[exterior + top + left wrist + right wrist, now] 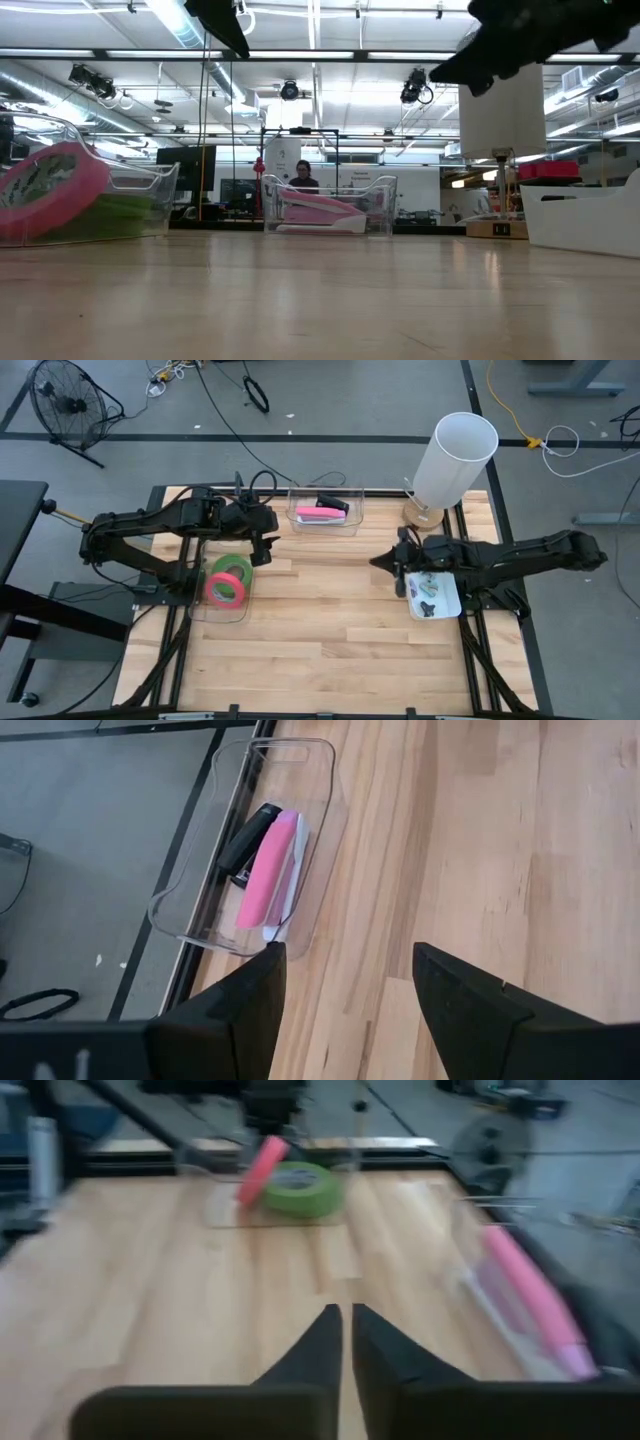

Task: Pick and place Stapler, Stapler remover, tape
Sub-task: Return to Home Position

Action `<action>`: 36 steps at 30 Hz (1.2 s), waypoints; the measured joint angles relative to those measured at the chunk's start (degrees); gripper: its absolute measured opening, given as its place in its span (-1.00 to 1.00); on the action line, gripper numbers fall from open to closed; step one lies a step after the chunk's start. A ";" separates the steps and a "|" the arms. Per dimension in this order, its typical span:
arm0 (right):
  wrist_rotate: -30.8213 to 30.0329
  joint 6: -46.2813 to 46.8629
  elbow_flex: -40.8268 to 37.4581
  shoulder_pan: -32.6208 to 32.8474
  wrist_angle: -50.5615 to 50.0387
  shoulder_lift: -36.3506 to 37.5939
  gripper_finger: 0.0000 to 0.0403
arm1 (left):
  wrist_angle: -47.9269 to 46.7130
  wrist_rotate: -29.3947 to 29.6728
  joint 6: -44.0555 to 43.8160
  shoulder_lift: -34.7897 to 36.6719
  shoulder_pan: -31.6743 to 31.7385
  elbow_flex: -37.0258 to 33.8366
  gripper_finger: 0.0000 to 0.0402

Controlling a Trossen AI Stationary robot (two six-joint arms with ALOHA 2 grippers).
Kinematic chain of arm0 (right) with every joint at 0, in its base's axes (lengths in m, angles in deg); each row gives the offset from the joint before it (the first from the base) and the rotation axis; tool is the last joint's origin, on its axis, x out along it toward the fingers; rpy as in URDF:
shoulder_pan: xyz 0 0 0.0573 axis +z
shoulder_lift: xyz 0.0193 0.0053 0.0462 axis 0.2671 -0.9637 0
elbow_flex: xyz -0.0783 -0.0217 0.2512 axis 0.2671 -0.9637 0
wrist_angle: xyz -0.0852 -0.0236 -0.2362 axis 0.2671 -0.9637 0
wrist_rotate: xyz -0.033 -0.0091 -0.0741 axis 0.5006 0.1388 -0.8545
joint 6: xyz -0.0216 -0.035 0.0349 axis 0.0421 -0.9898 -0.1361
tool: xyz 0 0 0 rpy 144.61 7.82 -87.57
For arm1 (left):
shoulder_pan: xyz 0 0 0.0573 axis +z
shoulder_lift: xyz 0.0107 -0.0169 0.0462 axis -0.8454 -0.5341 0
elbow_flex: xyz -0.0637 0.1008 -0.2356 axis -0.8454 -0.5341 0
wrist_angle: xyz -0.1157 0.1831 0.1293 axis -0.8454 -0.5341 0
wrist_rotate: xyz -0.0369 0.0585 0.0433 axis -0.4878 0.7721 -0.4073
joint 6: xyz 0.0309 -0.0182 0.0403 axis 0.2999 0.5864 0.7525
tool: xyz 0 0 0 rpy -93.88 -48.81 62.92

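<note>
A pink stapler lies in a clear tray at the table's far edge, with a black piece beside it; whether that is the stapler remover I cannot tell. A green tape roll and a pink-red one sit in a clear container at the left; the pink-red roll leans on the green one. My left gripper hangs open in the air between the container and the tray. My right gripper is shut on nothing, above the table's right middle.
A white tray with small dark items lies under my right arm. A tall white cylinder on a wooden base stands at the far right. The wooden tabletop between the two arms is bare.
</note>
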 joint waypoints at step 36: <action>18.47 0.15 -29.70 -6.26 6.76 39.29 -1.00 | 0.34 0.00 0.01 -0.02 0.00 0.00 0.10</action>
